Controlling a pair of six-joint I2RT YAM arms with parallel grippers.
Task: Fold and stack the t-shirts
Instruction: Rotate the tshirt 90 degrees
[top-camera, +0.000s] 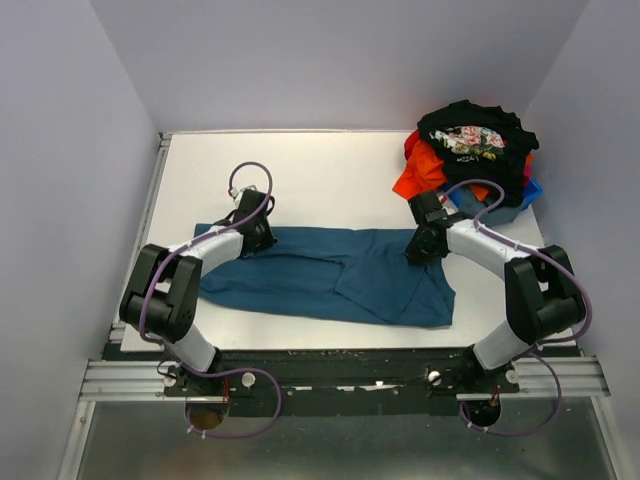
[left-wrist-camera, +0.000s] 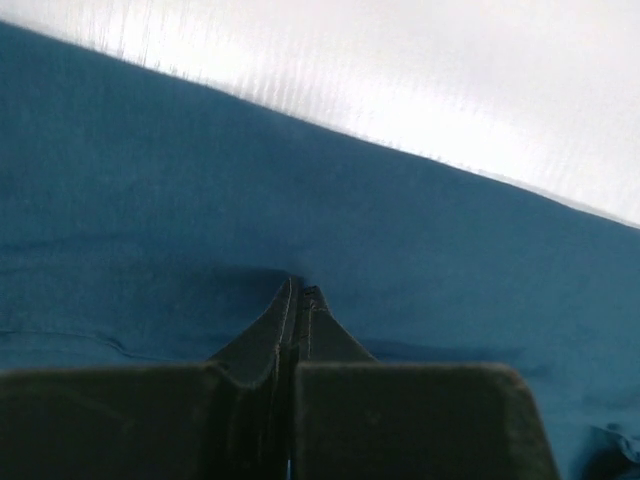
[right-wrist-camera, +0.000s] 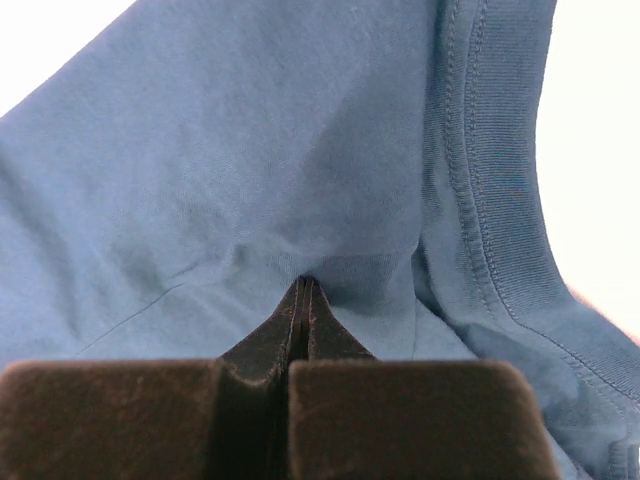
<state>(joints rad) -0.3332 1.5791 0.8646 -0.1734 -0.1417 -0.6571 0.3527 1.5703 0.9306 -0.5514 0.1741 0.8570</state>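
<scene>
While left tool (left-wrist-camera: 298, 292) and right tool (right-wrist-camera: 305, 287) pinch teal t-shirt (top-camera: 320, 280) on white table (top-camera: 330, 180), pale walls (top-camera: 330, 60) enclose three sides.

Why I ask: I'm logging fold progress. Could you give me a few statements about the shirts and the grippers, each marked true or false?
1. The teal shirt lies spread out on the table. True.
2. Both grippers hang wide open above the cloth. False: the left gripper and the right gripper are each shut, pinching the teal shirt.
3. The black floral shirt sits on top of the pile in the far right corner. True.
4. The orange shirt lies alone at the far left. False: it is in the far right pile, partly under the black floral shirt.
</scene>
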